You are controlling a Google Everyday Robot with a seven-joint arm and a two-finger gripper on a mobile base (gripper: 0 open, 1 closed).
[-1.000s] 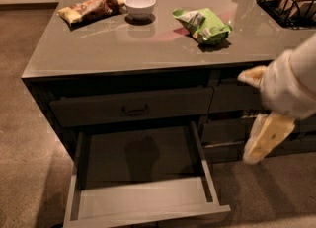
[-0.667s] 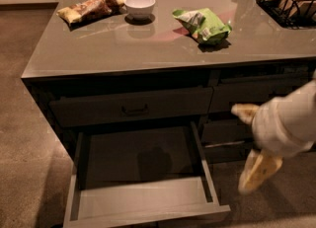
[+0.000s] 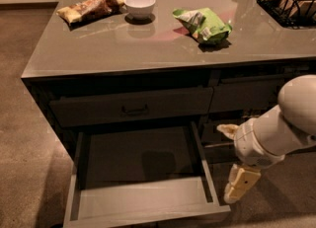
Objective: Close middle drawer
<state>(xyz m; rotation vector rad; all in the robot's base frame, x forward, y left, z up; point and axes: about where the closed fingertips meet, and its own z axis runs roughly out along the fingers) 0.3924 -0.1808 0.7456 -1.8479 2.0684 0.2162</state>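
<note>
Item: middle drawer (image 3: 140,172). Pulled fully out below the shut top drawer (image 3: 131,106), its grey inside bare and its front edge lowest in view. Same position as in the earlier frames.

Item: gripper (image 3: 234,159). Pale, on a white arm (image 3: 281,128) entering from the right. Fingers spread wide and holding nothing, one pointing left at the cabinet face, the other hanging down. It sits just beside the right front corner of the middle drawer, not visibly touching it. A moment ago it was further right and higher; it has since dropped and shifted left toward the drawer's side.

Items on counter (image 3: 148,49), unmoved: brown snack bag (image 3: 91,8), white bowl (image 3: 140,6), green bag (image 3: 203,24), wire basket (image 3: 289,0) at the far right corner.
</note>
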